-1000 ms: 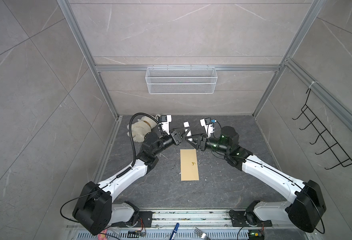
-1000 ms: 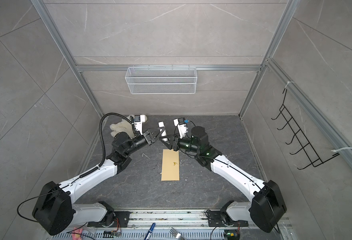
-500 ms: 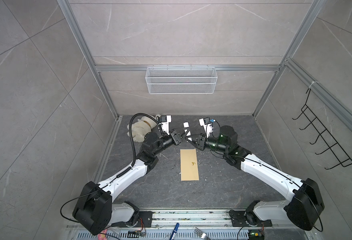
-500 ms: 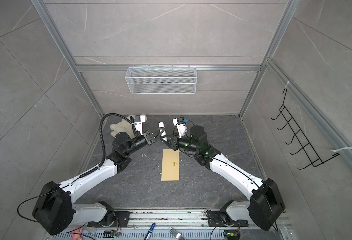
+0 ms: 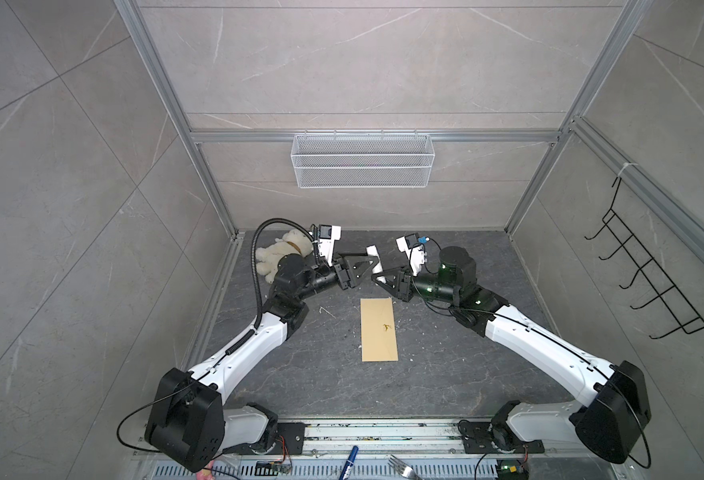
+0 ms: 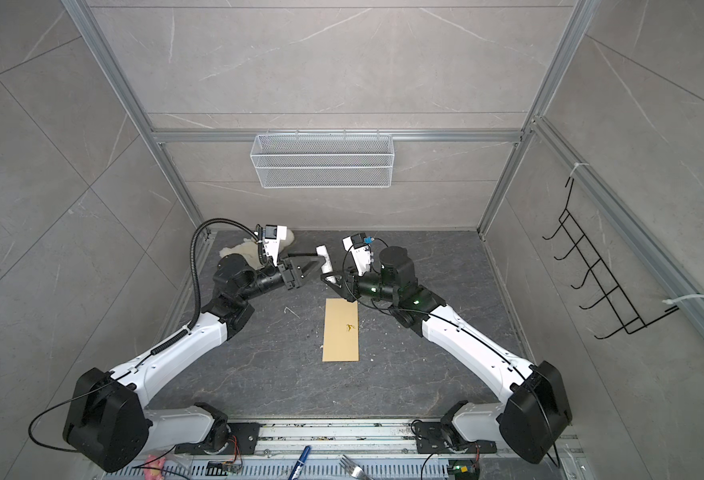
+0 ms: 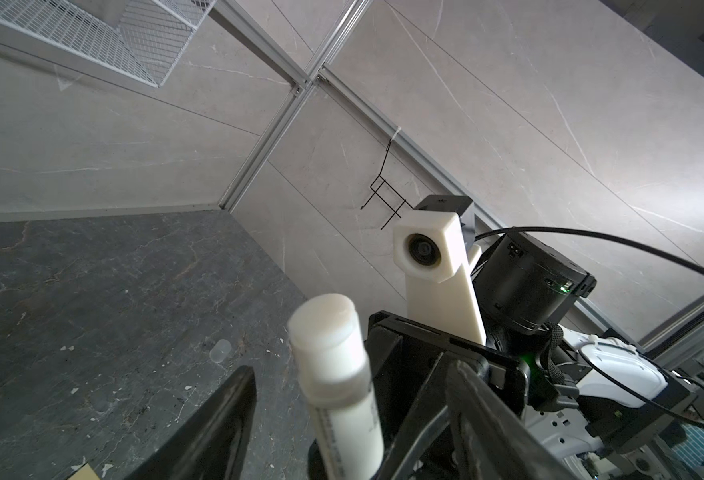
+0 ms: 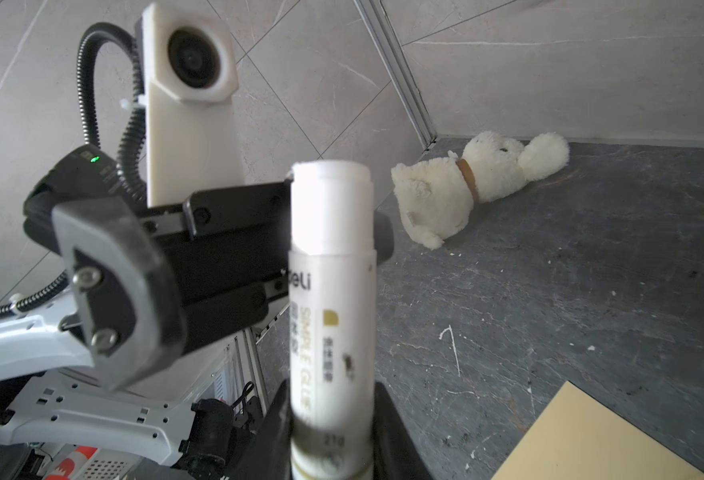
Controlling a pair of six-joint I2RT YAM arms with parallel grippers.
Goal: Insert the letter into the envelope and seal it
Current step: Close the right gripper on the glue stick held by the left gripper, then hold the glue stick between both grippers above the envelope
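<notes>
We are working on the sealing part, as we judge it. The glue stick is standing in the middle of the right wrist view, and the right gripper is clamping its lower barrel between both fingers at the bottom edge of that frame. The left gripper is standing spread in the lower part of the left wrist view. Its two black fingers are flanking the stick with a gap on each side, so it is gripping nothing.

The envelope is lying flat on the table at the centre of both top views, just below the two grippers. The letter is not showing in any view, so we cannot tell whether it is inside.

To do this well, we are aiming to draw the left fingers straight back without brushing the stick. We are also holding the right grip firm, then tipping the glue end down toward the envelope's upper edge. Whether the cap is on, we cannot tell.
</notes>
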